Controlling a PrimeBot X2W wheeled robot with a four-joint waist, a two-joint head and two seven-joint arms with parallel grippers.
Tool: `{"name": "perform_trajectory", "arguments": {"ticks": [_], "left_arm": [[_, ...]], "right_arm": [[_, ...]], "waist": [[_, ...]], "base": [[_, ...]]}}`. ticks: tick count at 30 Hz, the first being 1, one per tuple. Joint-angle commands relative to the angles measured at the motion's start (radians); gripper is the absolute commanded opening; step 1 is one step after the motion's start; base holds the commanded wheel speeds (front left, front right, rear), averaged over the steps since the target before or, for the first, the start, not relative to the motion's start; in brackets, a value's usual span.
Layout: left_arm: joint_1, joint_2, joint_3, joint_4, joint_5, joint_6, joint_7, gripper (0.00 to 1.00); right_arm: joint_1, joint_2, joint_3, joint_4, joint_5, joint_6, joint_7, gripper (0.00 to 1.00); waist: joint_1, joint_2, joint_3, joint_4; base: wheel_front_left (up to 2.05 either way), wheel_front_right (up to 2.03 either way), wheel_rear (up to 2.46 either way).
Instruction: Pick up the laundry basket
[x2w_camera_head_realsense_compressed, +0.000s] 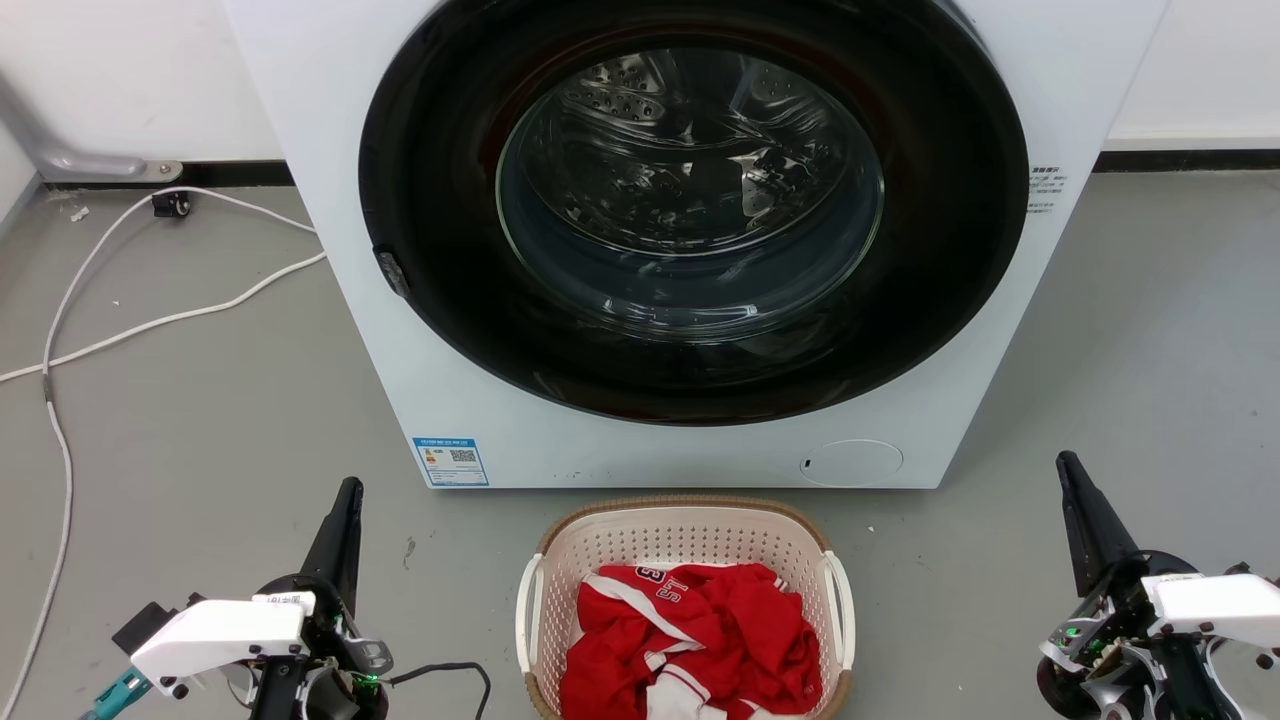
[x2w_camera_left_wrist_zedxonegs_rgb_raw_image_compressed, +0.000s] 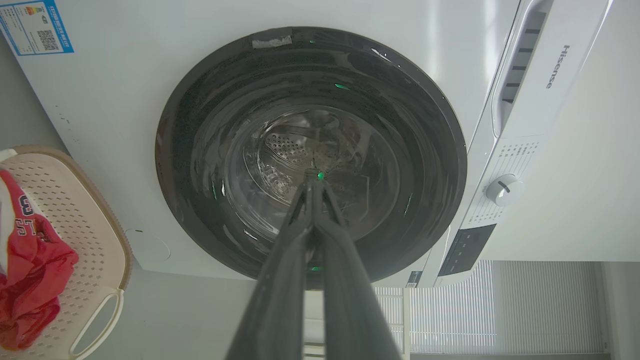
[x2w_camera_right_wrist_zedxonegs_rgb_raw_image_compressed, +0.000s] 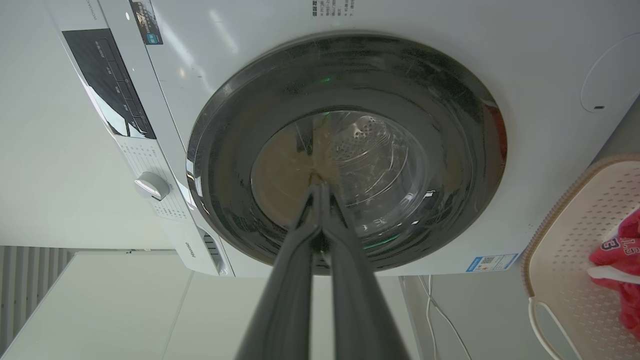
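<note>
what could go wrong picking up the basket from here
Both the left gripper and right gripper are shut and apart from the laundry basket; reaching its white handles closed would likely just shove it.
The basket sits close to the washing machine, so a push forward could bump it.
The red garment is heaped inside; an uneven lift might spill it.

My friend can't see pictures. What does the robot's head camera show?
A cream laundry basket holding red clothes sits on the grey floor in front of a white washing machine with a round dark door. The left gripper and right gripper sit on either side of the basket, shut and not touching it.
</note>
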Motion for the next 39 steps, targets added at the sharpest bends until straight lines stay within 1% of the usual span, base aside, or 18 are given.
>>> {"name": "perform_trajectory", "arguments": {"ticks": [1, 13, 14, 23, 28, 32, 39], "left_arm": [[-0.011, -0.001, 0.003, 0.001, 0.005, -0.003, 0.003, 0.00], [0.000, -0.001, 0.001, 0.000, 0.003, 0.000, 0.000, 0.00], [0.003, -0.002, 0.000, 0.006, 0.004, 0.000, -0.001, 1.00], [0.015, -0.005, -0.040, 0.008, 0.038, 0.001, -0.041, 1.00], [0.018, -0.004, -0.057, -0.006, 0.112, 0.001, -0.064, 1.00], [0.023, -0.003, -0.073, -0.019, 0.198, 0.000, -0.082, 1.00], [0.031, -0.004, -0.094, -0.045, 0.371, 0.000, -0.112, 1.00]], "right_arm": [[-0.013, 0.004, -0.002, 0.001, -0.001, 0.000, 0.003, 0.00], [0.000, 0.001, 0.000, 0.000, 0.000, 0.000, 0.000, 0.00], [0.004, 0.001, 0.000, 0.006, 0.000, 0.000, -0.001, 1.00], [0.028, 0.001, 0.028, -0.005, -0.015, 0.000, -0.038, 1.00], [0.032, -0.003, 0.040, -0.008, -0.067, 0.000, -0.065, 1.00], [0.036, -0.003, 0.038, -0.016, -0.150, 0.000, -0.083, 1.00], [0.047, -0.001, 0.034, -0.040, -0.367, 0.000, -0.112, 1.00]], "waist": [[0.0000, 0.0000, 0.000, 0.000], [0.0000, 0.0000, 0.000, 0.000], [0.0000, 0.0000, 0.000, 0.000], [0.0000, 0.0000, -0.001, -0.001], [0.0000, 0.0000, -0.003, 0.000], [0.0000, 0.0000, -0.005, 0.000], [0.0000, 0.0000, -0.011, 0.000]], "base": [[0.00, 0.00, 0.00], [0.00, 0.00, 0.00], [0.00, 0.00, 0.00], [0.00, 0.00, 0.00], [0.00, 0.00, 0.00], [0.00, 0.00, 0.00], [0.00, 0.00, 0.00]]}}
